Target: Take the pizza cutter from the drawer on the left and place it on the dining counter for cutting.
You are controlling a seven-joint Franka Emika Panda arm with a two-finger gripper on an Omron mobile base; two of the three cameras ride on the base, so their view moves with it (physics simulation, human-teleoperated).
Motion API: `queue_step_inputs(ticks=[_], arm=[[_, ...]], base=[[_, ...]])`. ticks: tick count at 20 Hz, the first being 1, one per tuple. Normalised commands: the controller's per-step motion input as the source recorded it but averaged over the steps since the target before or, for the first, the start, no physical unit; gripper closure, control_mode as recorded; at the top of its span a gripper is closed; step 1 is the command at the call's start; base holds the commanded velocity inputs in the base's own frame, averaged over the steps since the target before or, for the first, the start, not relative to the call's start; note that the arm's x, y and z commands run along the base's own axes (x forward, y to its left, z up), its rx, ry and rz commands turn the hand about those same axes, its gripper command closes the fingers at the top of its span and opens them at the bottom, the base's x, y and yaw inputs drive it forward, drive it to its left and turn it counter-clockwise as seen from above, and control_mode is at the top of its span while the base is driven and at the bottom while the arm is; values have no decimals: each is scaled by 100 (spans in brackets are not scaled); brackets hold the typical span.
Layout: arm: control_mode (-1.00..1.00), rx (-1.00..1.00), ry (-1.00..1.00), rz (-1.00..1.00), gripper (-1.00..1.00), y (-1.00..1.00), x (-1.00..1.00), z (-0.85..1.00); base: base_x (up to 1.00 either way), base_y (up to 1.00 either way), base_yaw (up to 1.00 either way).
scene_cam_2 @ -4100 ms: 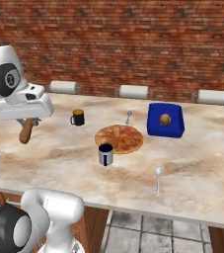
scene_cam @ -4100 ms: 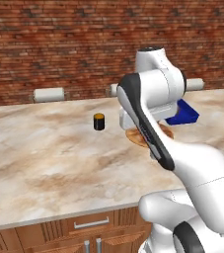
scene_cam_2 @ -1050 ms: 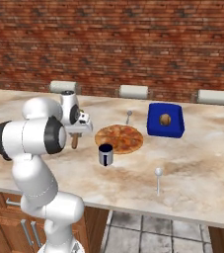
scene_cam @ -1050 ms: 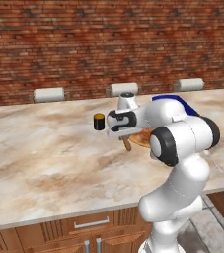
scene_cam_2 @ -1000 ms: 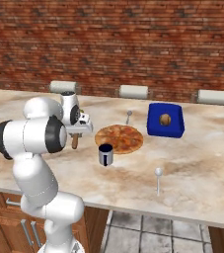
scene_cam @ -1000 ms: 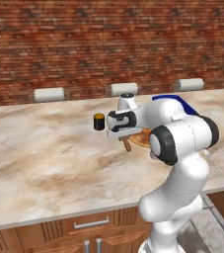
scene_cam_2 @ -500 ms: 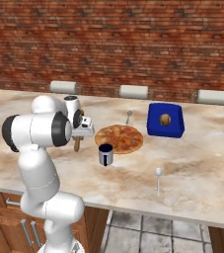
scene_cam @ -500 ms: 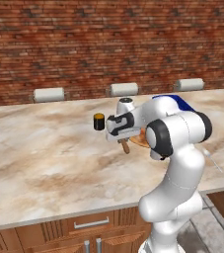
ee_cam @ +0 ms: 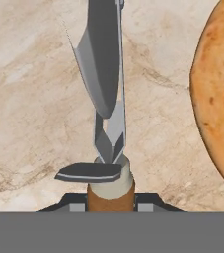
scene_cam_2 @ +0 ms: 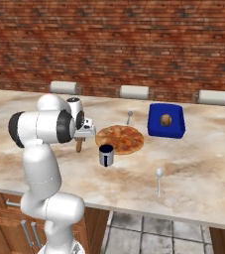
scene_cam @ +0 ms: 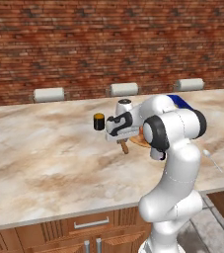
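My gripper [scene_cam: 123,140] is shut on the pizza cutter [ee_cam: 104,64], holding its brown wooden handle [scene_cam_2: 79,145]. In the hand view the grey wheel blade points away from me over the marble. The gripper [scene_cam_2: 81,136] hangs low over the dining counter [scene_cam: 44,158], just left of the pizza [scene_cam_2: 119,139]. Whether the cutter touches the marble I cannot tell. The pizza's edge [ee_cam: 219,99] fills the right side of the hand view. A shut drawer front [scene_cam: 91,223] with a horizontal silver handle sits under the counter edge; I cannot tell if it is the task's drawer.
A small black mug [scene_cam: 99,121] stands behind the gripper. A dark mug [scene_cam_2: 105,155] is in front of the pizza, a blue box [scene_cam_2: 166,120] to its right, a spoon near the front edge. Pale stools [scene_cam_2: 134,92] line the far side below the brick wall.
Since four seconds ago the arm swung from a raised pose down to the pizza's left side with the cutter. Over the last second the hand sank slightly toward the counter.
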Motion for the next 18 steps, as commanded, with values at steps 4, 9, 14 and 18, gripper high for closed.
queue_step_inputs(ticks=[4, 9, 14, 18], arm=[[-100, 0, 0, 0, 100, 0, 14, -18], [-100, 0, 0, 0, 100, 0, 10, -16], [-100, 0, 0, 0, 100, 0, 3, -13], [-100, 0, 0, 0, 100, 0, 14, -13]], base=[[0, 0, 0], [0, 0, 0], [0, 0, 0], [0, 0, 0]])
